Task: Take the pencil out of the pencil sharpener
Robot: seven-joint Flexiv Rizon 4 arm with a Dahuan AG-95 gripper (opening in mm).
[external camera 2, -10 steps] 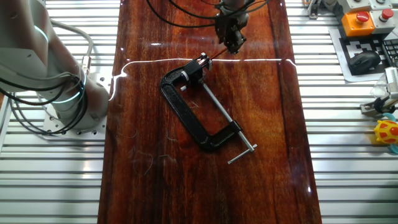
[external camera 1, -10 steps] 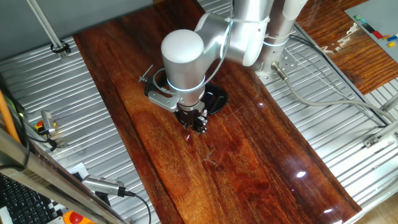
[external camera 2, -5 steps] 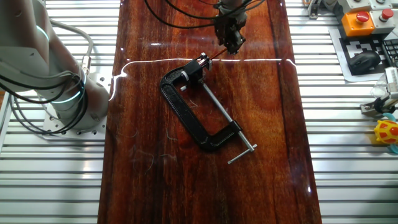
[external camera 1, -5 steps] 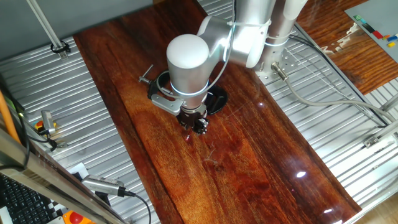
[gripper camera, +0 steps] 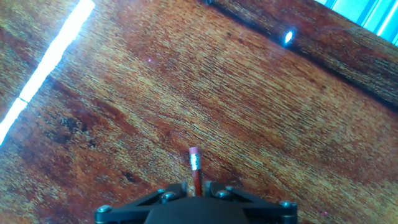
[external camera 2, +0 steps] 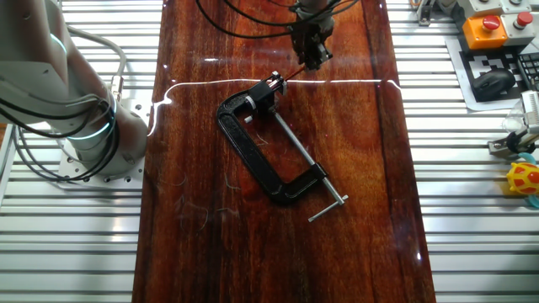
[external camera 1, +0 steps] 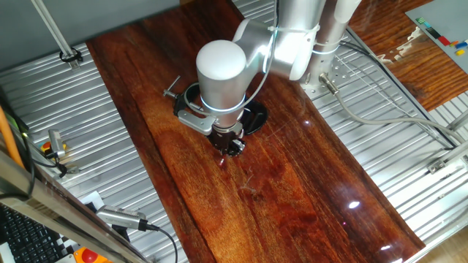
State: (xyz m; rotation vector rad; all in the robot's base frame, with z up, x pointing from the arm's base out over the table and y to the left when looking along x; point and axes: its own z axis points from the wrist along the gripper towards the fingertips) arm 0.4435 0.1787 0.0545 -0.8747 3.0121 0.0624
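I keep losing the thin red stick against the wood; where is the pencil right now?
In the hand view the pencil is pinched between the jaws at bottom centre, eraser end pointing out over the wooden table.

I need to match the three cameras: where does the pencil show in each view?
One fixed view: mostly hidden under the arm; a faint red tip below the gripper.
The other fixed view: the pencil is a thin red line from the sharpener toward the gripper, top centre.
Hand view: bottom centre, eraser end up, between the fingers.
Shared landmark: the black clamp.

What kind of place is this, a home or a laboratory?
Probably a robotics laboratory: a wooden board lies on ribbed metal tabletops, with an emergency-stop button and a black clamp nearby.
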